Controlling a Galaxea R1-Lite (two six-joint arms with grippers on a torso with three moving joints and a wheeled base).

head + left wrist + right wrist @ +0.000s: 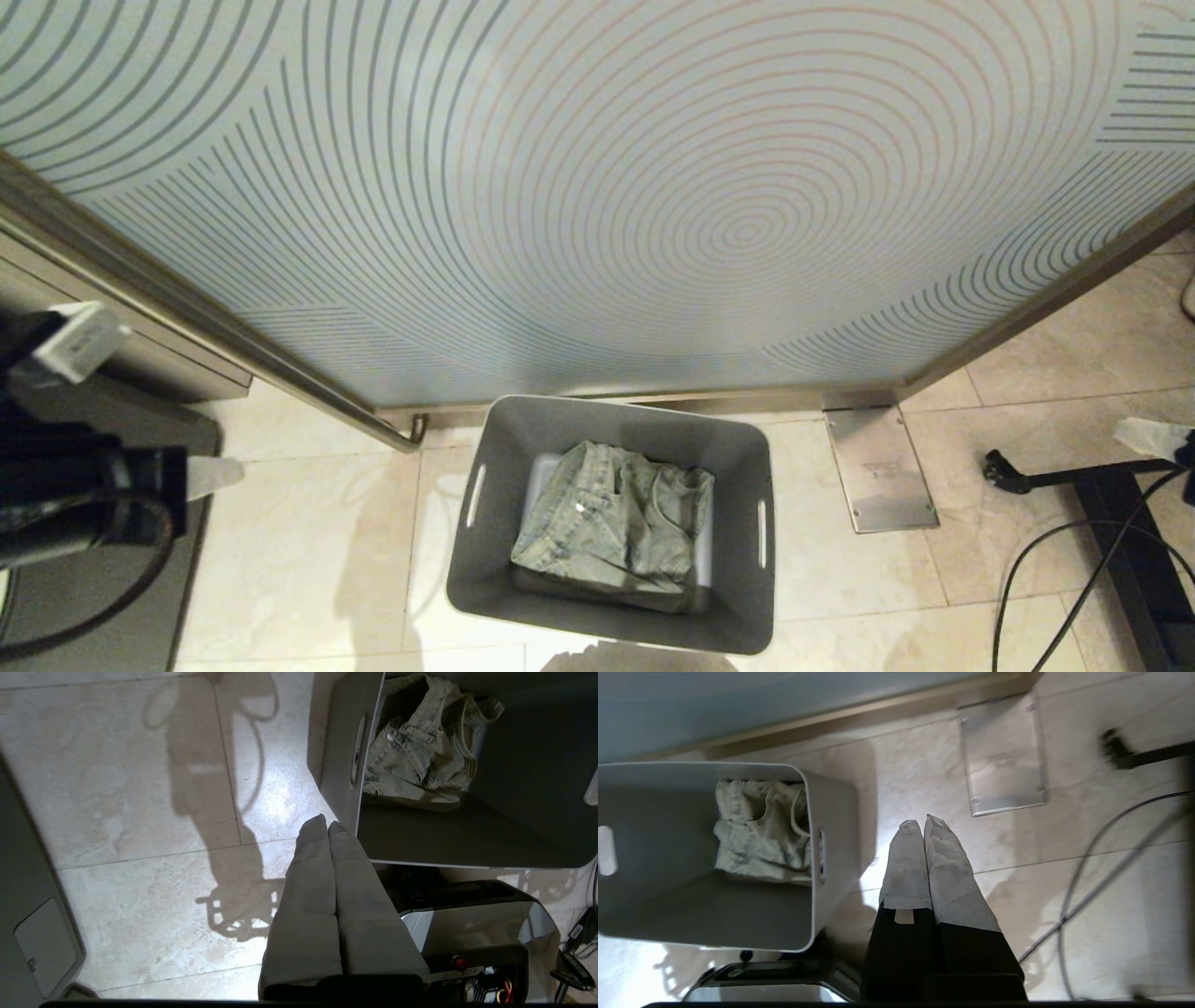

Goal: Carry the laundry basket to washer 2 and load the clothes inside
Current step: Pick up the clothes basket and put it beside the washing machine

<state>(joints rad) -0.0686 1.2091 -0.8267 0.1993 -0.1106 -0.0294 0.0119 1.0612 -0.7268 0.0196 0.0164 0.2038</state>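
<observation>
The grey laundry basket (485, 569) stands on the tile floor just in front of me, its slot handles on the left and right walls. The clothes (611, 518), a crumpled pale green-grey denim garment, lie on its bottom. My left gripper (327, 823) hangs shut and empty beside the basket's left wall (336, 756), a little apart from it, with the clothes (420, 756) visible past the rim. My right gripper (923, 823) is shut and empty over bare floor, to the right of the basket's right wall (836, 826). Washer 2 is out of view.
A frosted partition (597, 187) with ring lines and a metal rail (233, 336) stands close behind the basket. A metal floor plate (878, 467) lies to the right, then a black stand foot with cables (1120, 523). A dark grey cabinet (42, 942) stands on the left.
</observation>
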